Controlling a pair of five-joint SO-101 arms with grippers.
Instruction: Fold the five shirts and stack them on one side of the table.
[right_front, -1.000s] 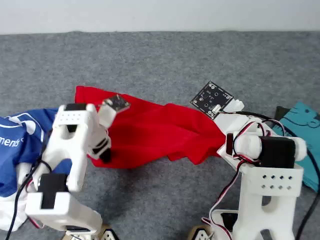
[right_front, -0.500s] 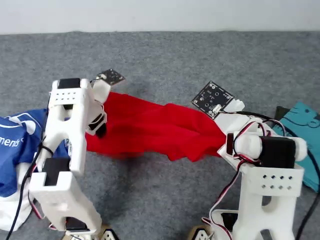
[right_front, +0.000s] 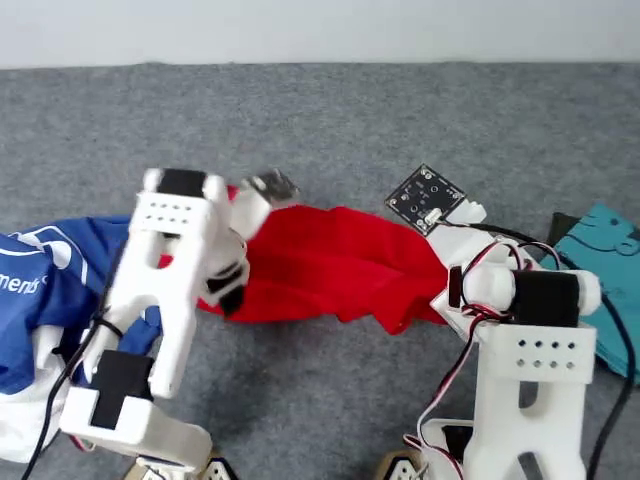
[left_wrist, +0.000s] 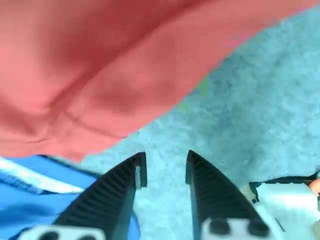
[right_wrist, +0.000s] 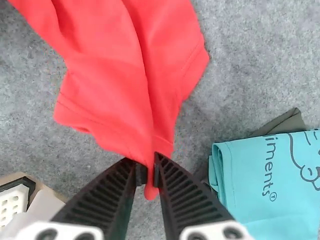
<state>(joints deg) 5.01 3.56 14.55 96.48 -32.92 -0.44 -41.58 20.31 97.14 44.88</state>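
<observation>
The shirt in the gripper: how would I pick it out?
On the grey table, look to the middle. The red shirt stretches across there, one end pinched in the right gripper. Its neighbours, the blue shirt and the teal shirt, lie at opposite edges.

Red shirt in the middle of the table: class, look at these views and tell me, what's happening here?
Two robot arms are working on the red shirt, which lies bunched across the grey table. The right end effector is shut on one end of it, with cloth pinched in its grip. The left end effector is open and empty near the other end. A crumpled blue shirt lies by the left arm, a teal shirt by the right.
</observation>
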